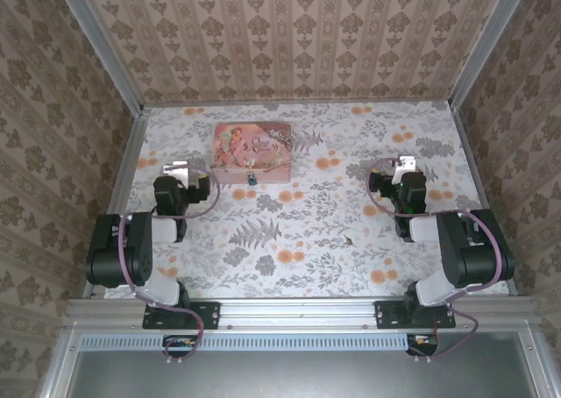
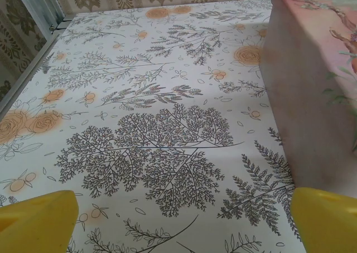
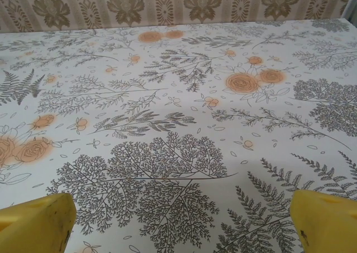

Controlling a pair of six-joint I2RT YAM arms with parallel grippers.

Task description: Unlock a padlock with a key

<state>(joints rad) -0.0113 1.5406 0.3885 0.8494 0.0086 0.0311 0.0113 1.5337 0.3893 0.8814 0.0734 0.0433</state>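
Observation:
The tiny teal padlock (image 1: 251, 181) hangs at the front face of the pink picture tin (image 1: 252, 151). A small dark speck that looks like the key (image 1: 349, 238) lies on the floral tablecloth, right of centre. My left gripper (image 1: 179, 167) sits just left of the tin, and its yellow fingers (image 2: 34, 222) are spread wide over bare cloth. The tin's side wall (image 2: 312, 91) fills the right of the left wrist view. My right gripper (image 1: 406, 164) is at the right, beyond the key, open (image 3: 178, 230) with nothing between its fingers (image 3: 327, 222).
Aluminium rails (image 1: 124, 166) and patterned walls (image 1: 298, 30) enclose the table on the left, right and back. The floral cloth (image 1: 289, 266) between the two arms holds the pink tin and the key. The left rail (image 2: 28, 69) runs close to the left gripper.

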